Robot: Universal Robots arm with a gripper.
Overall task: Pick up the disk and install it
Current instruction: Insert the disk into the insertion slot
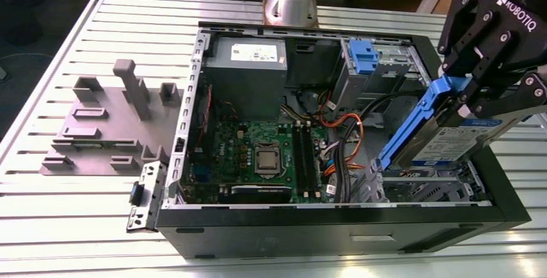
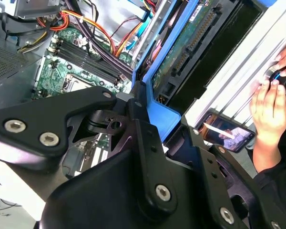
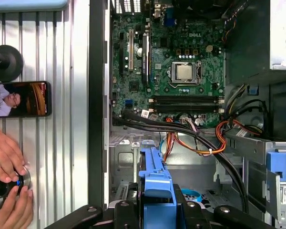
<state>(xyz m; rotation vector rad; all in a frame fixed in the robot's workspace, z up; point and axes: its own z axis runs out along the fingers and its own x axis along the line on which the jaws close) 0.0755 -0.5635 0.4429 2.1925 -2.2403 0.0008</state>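
The disk (image 1: 453, 142), a silver drive with a white-and-blue label in a blue bracket (image 1: 416, 124), hangs tilted over the open computer case (image 1: 342, 221) at the exterior view's right. Its lower end dips toward the metal drive cage (image 1: 427, 185) in the case's near right corner. My gripper (image 1: 477, 97) is shut on the disk's upper end. The second wrist view shows the disk's green circuit side (image 2: 181, 52) and the bracket (image 2: 164, 112) between my black fingers (image 2: 143, 129). In the first wrist view the bracket (image 3: 155, 183) points at the cage floor (image 3: 128, 157).
Inside the case lie a motherboard (image 1: 256, 156), bundled cables (image 1: 342, 130), a power supply (image 1: 248, 57) and a blue clip (image 1: 363, 57) in the far bay. A grey fixture (image 1: 111, 124) sits on the slatted table. A person's hands (image 3: 7, 174) and a phone (image 3: 19, 98) lie beside the case.
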